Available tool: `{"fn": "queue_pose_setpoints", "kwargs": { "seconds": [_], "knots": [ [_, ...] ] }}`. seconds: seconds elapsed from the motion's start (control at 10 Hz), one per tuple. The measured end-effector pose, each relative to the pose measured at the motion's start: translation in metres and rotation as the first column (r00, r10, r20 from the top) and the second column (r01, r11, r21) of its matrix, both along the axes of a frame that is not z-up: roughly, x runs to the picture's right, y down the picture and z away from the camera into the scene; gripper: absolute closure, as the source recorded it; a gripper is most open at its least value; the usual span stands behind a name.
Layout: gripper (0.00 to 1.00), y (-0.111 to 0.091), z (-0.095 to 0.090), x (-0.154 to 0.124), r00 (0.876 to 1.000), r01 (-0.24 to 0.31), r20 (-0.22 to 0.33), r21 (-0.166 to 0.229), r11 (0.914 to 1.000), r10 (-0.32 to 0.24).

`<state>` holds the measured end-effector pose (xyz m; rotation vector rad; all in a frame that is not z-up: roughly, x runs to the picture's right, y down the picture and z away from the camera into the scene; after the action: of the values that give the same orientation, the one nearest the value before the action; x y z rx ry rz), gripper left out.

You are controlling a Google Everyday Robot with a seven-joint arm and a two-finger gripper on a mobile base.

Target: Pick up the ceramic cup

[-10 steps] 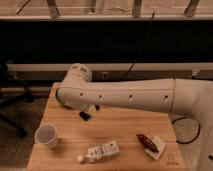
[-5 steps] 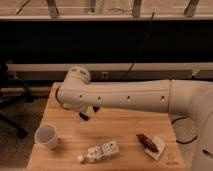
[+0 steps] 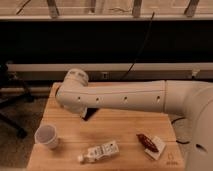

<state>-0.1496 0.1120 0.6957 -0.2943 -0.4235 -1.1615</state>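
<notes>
Spanning the desk: white tubular robot arm (image 3: 125, 97), reaching from the right edge toward the left over the light wooden desk (image 3: 120, 131).
Gripper: pale gripper (image 3: 90, 113), mostly hidden beneath the arm's bend, over the back-left part; open or closed, I cannot tell.
Cup: small white round ceramic cup (image 3: 46, 136), upright near the front-left corner, apart from the gripper.
Bottle: white plastic bottle (image 3: 99, 151), lying sideways by the front edge.
Packet: brown snack (image 3: 145, 140) on white wrapper (image 3: 156, 147), toward the front-right corner.
</notes>
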Motion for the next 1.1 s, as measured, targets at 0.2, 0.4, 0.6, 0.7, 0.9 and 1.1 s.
{"fn": "queue_pose_setpoints", "kwargs": {
  "seconds": [0.2, 0.4, 0.6, 0.7, 0.9, 1.1],
  "knots": [
    [0.51, 0.001, 0.001, -0.014, 1.0, 0.005, 0.012, -0.003, 1.0, -0.005],
    [0.57, 0.004, 0.005, -0.012, 0.999, 0.015, 0.03, -0.007, 0.9999, -0.014],
    [0.42, 0.006, 0.008, -0.018, 0.999, 0.017, 0.052, -0.017, 0.9997, -0.016],
    [0.34, 0.008, 0.007, -0.023, 0.998, 0.018, 0.061, -0.025, 0.9995, -0.017],
    [0.23, 0.011, 0.008, -0.025, 0.997, 0.028, 0.073, -0.03, 0.9992, -0.026],
    [0.23, 0.015, 0.009, -0.029, 0.995, 0.034, 0.091, -0.036, 0.9988, -0.03]
  ]
}}
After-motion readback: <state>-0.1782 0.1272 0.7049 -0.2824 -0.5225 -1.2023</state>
